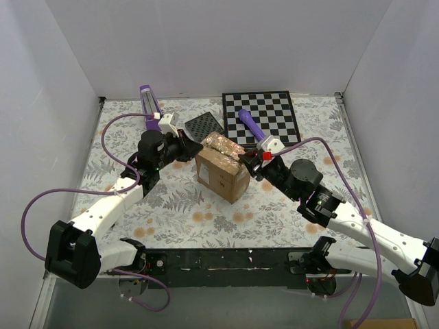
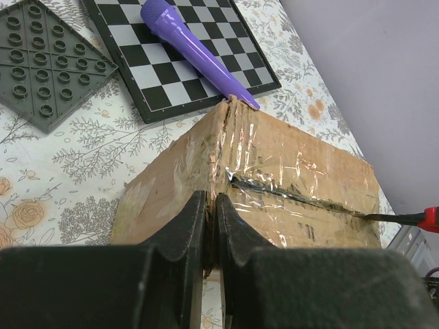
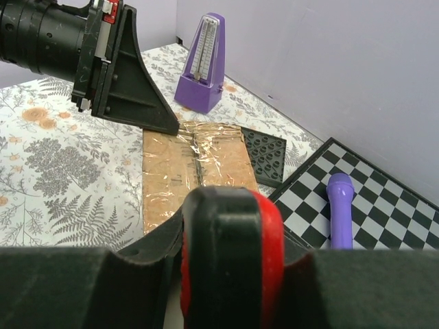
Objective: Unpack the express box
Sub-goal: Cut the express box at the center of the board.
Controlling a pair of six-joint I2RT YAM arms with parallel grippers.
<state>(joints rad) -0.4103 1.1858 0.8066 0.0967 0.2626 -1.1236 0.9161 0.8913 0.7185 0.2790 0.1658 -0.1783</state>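
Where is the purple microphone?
In the top view, the microphone lies slantwise on the chessboard, at the back and a little right of centre, just behind the box.

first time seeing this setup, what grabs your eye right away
The taped brown box sits mid-table and is worked from both sides. The left gripper is shut at its left corner, and the right gripper holds a red tool at the tape seam. Behind it, a purple mic lies across a chessboard.
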